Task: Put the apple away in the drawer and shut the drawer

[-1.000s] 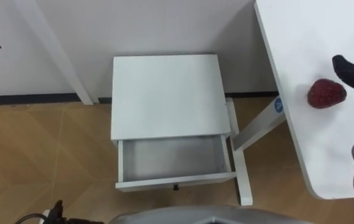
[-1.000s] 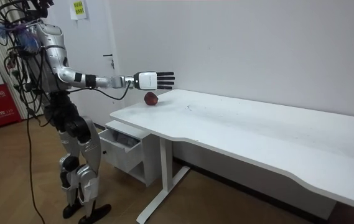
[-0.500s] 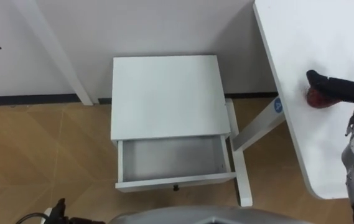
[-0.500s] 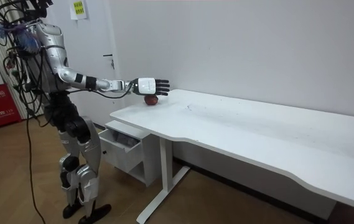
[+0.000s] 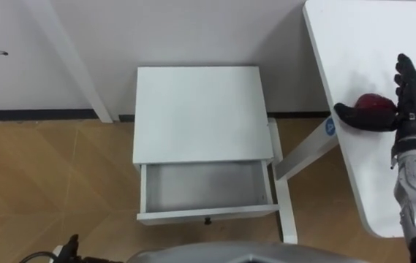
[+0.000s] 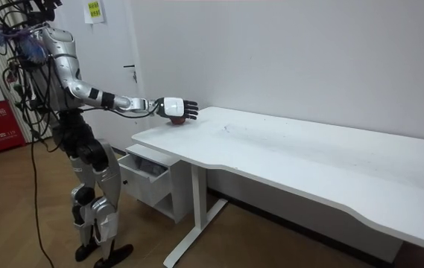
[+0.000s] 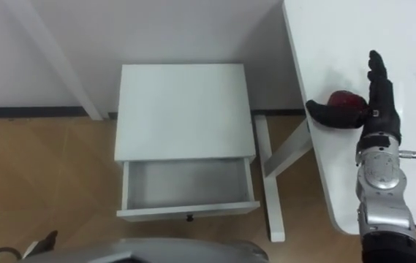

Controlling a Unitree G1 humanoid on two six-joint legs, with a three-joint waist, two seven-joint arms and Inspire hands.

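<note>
A red apple (image 5: pixel 372 103) lies near the left edge of the white table (image 5: pixel 361 36). My right hand (image 5: pixel 411 102) rests on the table just right of it. The fingers point straight away from me and the thumb reaches across the apple's near side. The hand is open, and the apple sits in the gap between thumb and fingers. In the room view the right hand (image 6: pixel 179 109) covers the apple at the table's corner. The drawer (image 5: pixel 204 187) of the small white cabinet (image 5: pixel 197 109) stands pulled open with nothing in it. My left hand (image 5: pixel 69 245) barely peeks in at the bottom left.
The cabinet stands against the white wall, on a wooden floor (image 5: pixel 47 183). The table's white leg and foot (image 5: pixel 289 197) run close beside the drawer's right side. A slanted white post (image 5: pixel 69 66) stands left of the cabinet. In the room view I stand upright before the cabinet.
My right hand has come down from above the table to the apple. Its thumb has swung round the apple's near side. The picture has shifted slightly.
</note>
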